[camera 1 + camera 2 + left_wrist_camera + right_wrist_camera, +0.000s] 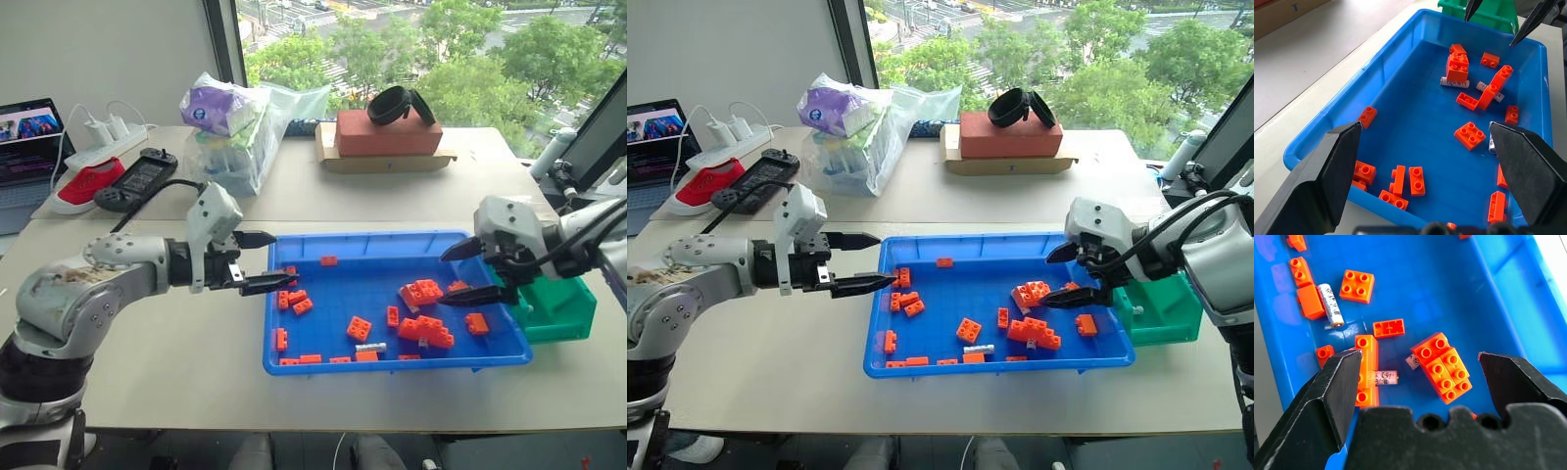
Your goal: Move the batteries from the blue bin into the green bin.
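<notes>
Far left on the pale table (pixel 176 372) we see a laptop (pixel 27 147), a white power strip (pixel 103 147) and a black handheld controller (pixel 137 179), then a clear plastic bag of packets (pixel 235 132). The left gripper (pixel 263 262) hangs over the left rim of the large shallow bright blue plastic bin (pixel 294 364), jaws apart, nothing in them. Inside that tray we see scattered orange studded toy bricks (pixel 359 328) and the batteries, small silver-grey metal cylinders: one (pixel 370 347) lies near the front wall beside a brick, one (pixel 1331 305) shows in the right wrist view against an orange block, and one more (pixel 1385 377) lies partly tucked under bricks between the right gripper's spread fingers (pixel 1332 391). Behind the tray sits a red-brown block on cardboard (pixel 387 137) with a black band (pixel 397 103) on top. The right gripper (pixel 462 272) hovers above the tray's right end, pointing down and inward, released and holding nothing. Just right of the blue tray, touching or nearly touching its end wall, stands the small deep green plastic bin (pixel 560 311); we cannot tell what it contains.
</notes>
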Motion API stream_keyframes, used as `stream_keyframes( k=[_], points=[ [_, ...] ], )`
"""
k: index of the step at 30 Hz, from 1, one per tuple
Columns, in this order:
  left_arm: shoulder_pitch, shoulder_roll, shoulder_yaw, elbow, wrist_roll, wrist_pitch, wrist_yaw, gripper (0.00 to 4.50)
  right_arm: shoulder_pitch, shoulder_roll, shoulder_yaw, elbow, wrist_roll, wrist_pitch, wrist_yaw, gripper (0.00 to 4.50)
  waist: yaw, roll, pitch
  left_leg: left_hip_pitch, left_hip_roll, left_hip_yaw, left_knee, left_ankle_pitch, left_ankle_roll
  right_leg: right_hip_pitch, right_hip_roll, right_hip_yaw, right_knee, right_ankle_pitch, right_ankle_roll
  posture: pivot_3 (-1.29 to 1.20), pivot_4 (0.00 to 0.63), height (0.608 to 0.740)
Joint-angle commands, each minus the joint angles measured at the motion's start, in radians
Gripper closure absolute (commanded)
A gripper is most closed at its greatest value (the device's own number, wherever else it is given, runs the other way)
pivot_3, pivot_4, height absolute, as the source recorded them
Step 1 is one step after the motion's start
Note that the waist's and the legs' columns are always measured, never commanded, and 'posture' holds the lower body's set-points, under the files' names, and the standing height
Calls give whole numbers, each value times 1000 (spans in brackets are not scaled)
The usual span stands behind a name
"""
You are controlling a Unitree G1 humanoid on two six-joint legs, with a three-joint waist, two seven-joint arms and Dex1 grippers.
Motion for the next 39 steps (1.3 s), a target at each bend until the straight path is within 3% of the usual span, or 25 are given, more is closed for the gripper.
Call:
stream_keyframes(
  k=[1,7,28,29,32,37,39],
  points=[
    [-6,9,31,-37,-17,4,-4,0,-6,21,-8,-37,2,15,-15,41,-1,0,0,0,0,0,0,0,0,0,0,0,0,0,0,0,150,740],
    [-14,-5,28,-31,-18,4,11,0,-85,133,-14,111,-66,-50,-116,41,-6,-1,0,0,0,0,1,0,0,0,0,0,2,0,0,0,150,740],
    [47,34,41,-49,51,-5,47,0,-120,267,81,513,-209,-294,-1,41,-6,-2,1,0,0,0,1,0,0,0,0,0,1,0,0,0,150,740],
    [48,34,40,-50,53,-6,47,0,-119,273,82,527,-217,-305,-1,553,-7,-2,1,0,0,0,1,0,0,0,0,0,2,0,0,0,150,740],
    [51,31,43,-52,56,-5,50,0,-123,296,70,552,-218,-307,-6,1258,-6,-2,1,0,0,0,1,0,0,0,0,0,2,0,0,0,150,740],
    [55,29,46,-55,56,-4,50,0,-133,295,44,542,-195,-291,20,3002,-6,-2,1,0,0,0,1,0,0,0,0,0,2,0,0,0,150,740],
    [57,28,46,-55,58,-5,51,0,-158,289,21,542,-185,-280,19,3036,-7,-2,1,0,0,0,1,0,0,0,0,0,2,0,0,0,150,740]
  ],
)
